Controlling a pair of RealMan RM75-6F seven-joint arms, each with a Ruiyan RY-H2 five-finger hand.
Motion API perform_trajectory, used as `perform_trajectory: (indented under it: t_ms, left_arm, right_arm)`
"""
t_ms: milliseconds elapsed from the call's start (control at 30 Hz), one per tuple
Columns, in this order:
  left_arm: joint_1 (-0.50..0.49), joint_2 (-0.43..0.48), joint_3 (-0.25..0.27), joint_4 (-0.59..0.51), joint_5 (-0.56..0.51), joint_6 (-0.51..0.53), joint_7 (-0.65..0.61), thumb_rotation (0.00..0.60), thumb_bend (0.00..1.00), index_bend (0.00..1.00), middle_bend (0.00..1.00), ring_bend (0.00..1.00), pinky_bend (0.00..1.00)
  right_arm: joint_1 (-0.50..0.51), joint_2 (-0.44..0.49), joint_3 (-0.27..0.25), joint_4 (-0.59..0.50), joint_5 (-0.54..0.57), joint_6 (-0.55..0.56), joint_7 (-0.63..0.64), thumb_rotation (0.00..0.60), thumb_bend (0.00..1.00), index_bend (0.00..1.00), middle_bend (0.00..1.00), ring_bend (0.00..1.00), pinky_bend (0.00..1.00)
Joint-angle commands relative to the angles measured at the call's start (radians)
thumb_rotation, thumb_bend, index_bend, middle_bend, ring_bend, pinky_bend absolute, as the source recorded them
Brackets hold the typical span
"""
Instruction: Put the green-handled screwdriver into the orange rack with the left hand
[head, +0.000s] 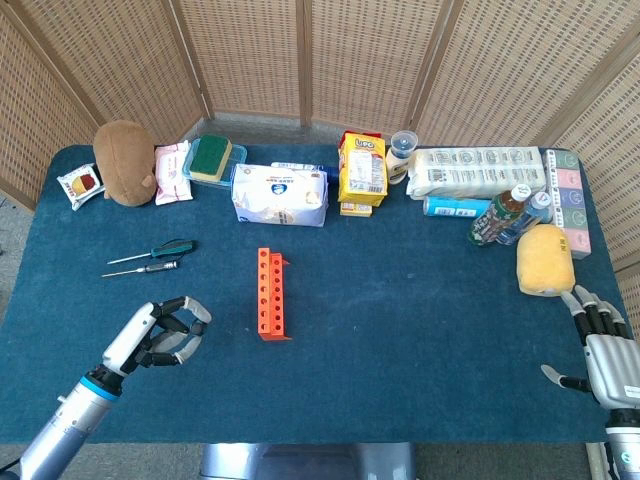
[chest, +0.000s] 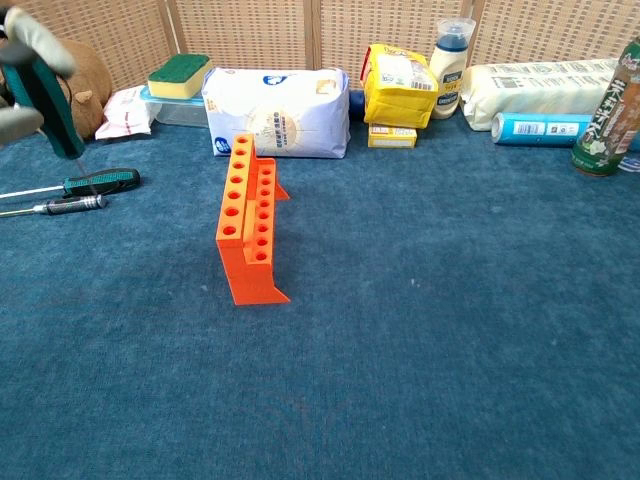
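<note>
Left hand (head: 160, 336) is hovering at lower left of the head view, fingers loosely curled, holding nothing; the green-handled screwdriver (head: 155, 251) is lying flat above it, just beside a second, darker screwdriver (head: 142, 268). Likely light and rigid, thin shaft slippery, so pinching the ribbed handle looks best. Orange rack (head: 270, 293) is sitting center, right hand (head: 605, 351) idling released at lower right.
</note>
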Motion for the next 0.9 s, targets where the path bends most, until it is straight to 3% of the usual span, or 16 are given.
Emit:
perform_trajectory:
  t_ms: [33,633,900]
  left_arm:
    - [-0.039,0.033,0.005,-0.002,0.066,-0.008,-0.119,0.600,0.44,0.49,1.00,1.00,0.99]
    - [-0.123,-0.106,-0.044,0.034,-0.046,-0.091,-0.076,0.600,0.45,0.49,1.00,1.00,0.99]
    - [-0.152,-0.152,-0.050,0.086,-0.035,-0.104,-0.099,0.600,0.45,0.49,1.00,1.00,0.99]
  right_arm:
    - [0.000,0.000,0.001,0.000,0.002,0.000,-0.001,0.566,0.00,0.00,0.00,0.00,0.00]
    - [0.000,0.005,0.001,0.004,0.002,-0.003,0.015,0.565,0.00,0.00,0.00,0.00,0.00]
    - [0.000,0.011,0.002,0.003,0.010,-0.009,0.026,0.566,0.00,0.00,0.00,0.00,0.00]
